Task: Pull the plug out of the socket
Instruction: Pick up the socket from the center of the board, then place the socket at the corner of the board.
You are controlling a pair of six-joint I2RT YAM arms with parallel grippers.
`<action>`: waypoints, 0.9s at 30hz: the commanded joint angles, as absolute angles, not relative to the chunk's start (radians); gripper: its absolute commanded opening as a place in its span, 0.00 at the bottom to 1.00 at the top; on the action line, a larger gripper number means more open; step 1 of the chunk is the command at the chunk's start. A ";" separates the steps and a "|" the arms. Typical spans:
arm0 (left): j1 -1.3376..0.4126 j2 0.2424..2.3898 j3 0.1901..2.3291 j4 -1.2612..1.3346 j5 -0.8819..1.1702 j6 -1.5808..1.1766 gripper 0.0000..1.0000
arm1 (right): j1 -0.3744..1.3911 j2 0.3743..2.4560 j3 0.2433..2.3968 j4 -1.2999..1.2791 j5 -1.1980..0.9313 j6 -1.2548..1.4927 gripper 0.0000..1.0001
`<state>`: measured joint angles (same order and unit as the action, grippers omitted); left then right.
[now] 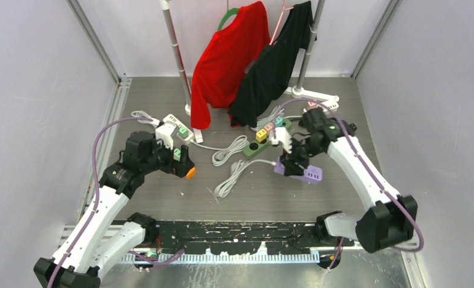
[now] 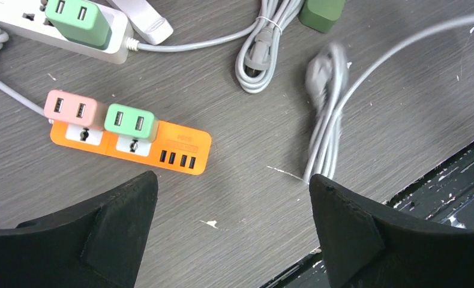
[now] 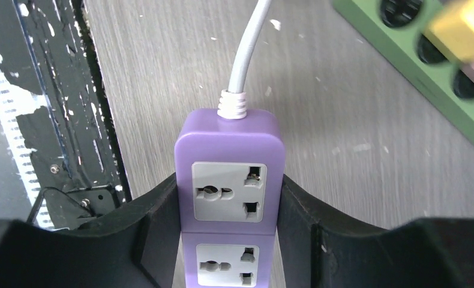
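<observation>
Between the fingers (image 3: 150, 234) of the right gripper (image 3: 228, 201) the purple power strip (image 3: 228, 129) sits clamped. Left gripper (image 2: 231, 192) hangs open, the orange strip's (image 2: 183, 144) green plug (image 2: 129, 122) just ahead

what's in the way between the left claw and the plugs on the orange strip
Nothing visible. The left claw hangs open over bare table, and the orange strip with its pink plug and green plug lies ahead of it, uncovered. The grey cable sits off to the other side.
</observation>
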<state>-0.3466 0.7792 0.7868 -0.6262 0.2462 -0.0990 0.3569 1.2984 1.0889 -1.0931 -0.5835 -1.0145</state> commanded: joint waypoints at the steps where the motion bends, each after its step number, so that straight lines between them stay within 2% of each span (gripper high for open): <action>1: -0.342 0.762 0.792 -0.580 0.241 -0.083 0.96 | 0.172 1.171 1.173 -1.253 -0.733 -1.105 0.01; 9: -0.343 0.728 0.782 -0.561 0.253 -0.085 0.96 | -0.193 1.108 1.318 -1.390 -0.828 -1.135 0.01; 17: -0.342 0.712 0.782 -0.559 0.286 -0.090 0.95 | -0.492 1.223 1.553 -1.428 -0.768 -1.013 0.01; 22: -0.343 0.697 0.779 -0.557 0.292 -0.092 0.95 | -0.566 1.234 1.559 -1.158 -0.613 -0.774 0.01; 27: -0.343 0.691 0.779 -0.556 0.299 -0.093 0.95 | -0.568 1.194 1.435 -0.792 -0.385 -0.567 0.01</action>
<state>-0.3466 0.7067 0.7792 -0.6106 0.2733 -0.0963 -0.5644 1.2442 1.4914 -1.1732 -0.5602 -0.7811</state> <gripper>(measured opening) 0.956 0.578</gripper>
